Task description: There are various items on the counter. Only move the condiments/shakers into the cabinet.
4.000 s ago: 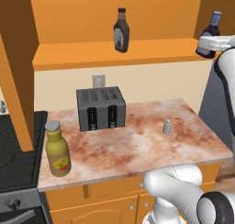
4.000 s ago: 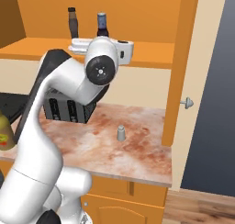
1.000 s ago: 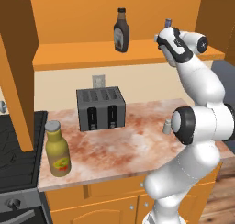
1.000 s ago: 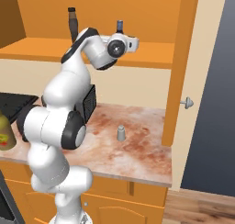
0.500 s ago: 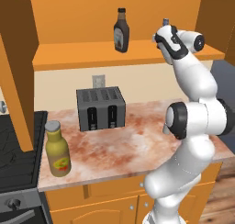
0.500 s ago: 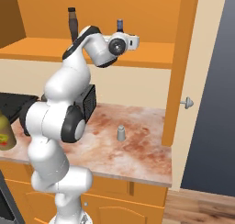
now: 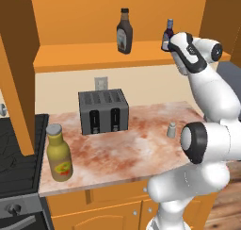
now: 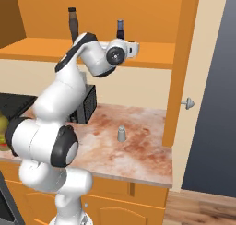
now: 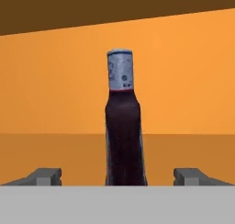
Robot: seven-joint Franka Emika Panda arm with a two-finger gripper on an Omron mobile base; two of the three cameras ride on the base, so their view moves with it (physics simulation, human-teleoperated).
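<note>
Dark blue-purple bottle stands upright on the cabinet shelf, dead centre between your gripper fingertips, long axis vertical. Your fingers are spread wide, clear of it on both sides; a second ago they were clamped shut. Back straight out. Next, the grey shaker waits on the counter.

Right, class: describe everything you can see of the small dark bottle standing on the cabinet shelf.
The small dark bottle has a dark purple, glossy body narrowing to a grey-blue capped neck. It stands upright on the orange shelf board, to the right of the brown squeeze bottle. The open claw has a fingertip on each side; neither touches it.
</note>
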